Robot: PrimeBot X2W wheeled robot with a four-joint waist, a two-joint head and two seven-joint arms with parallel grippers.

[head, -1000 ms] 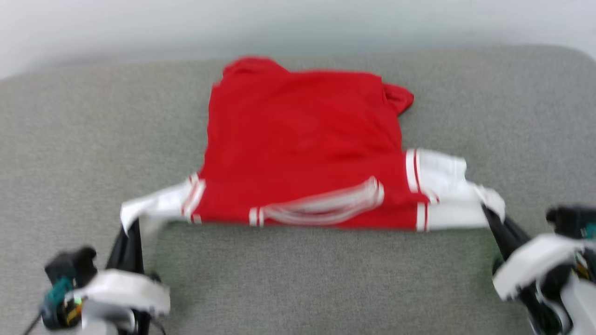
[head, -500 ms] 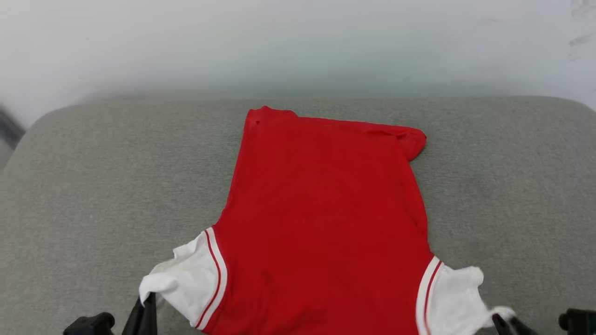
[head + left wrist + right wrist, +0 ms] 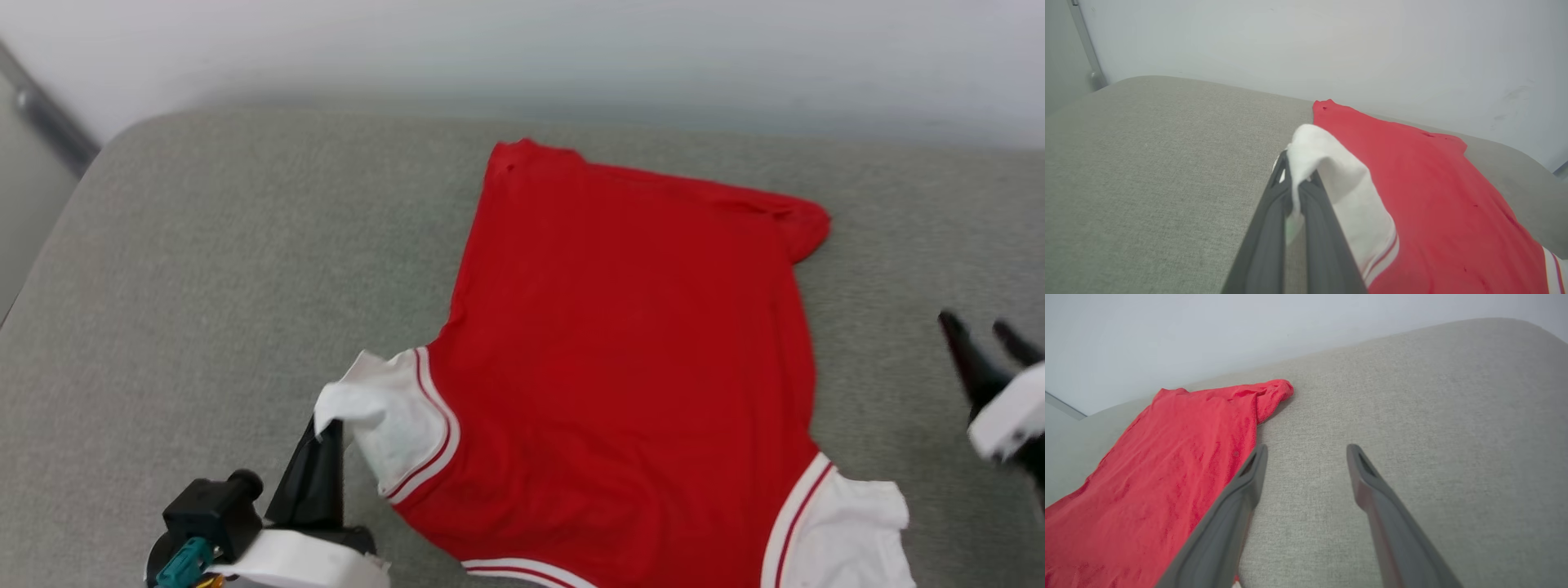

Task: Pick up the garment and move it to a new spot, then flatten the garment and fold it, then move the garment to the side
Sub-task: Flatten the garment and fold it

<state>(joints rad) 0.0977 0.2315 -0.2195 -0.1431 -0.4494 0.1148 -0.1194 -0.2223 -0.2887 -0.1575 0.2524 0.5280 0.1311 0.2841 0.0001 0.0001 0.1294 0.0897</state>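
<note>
Cushion, grey fabric, pale wall behind, L gripper pinching garment, R gripper spread

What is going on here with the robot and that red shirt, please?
The robot is spreading the garment on the grey cushion. Its left gripper is shut on one white sleeve, lifting it slightly. Its right gripper hangs open beside the garment, holding nothing. The red body lies mostly flat, one far corner curled.

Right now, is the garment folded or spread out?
Spread: the garment lies open on the grey cushion, both white sleeves out sideways, one far corner curled.
</note>
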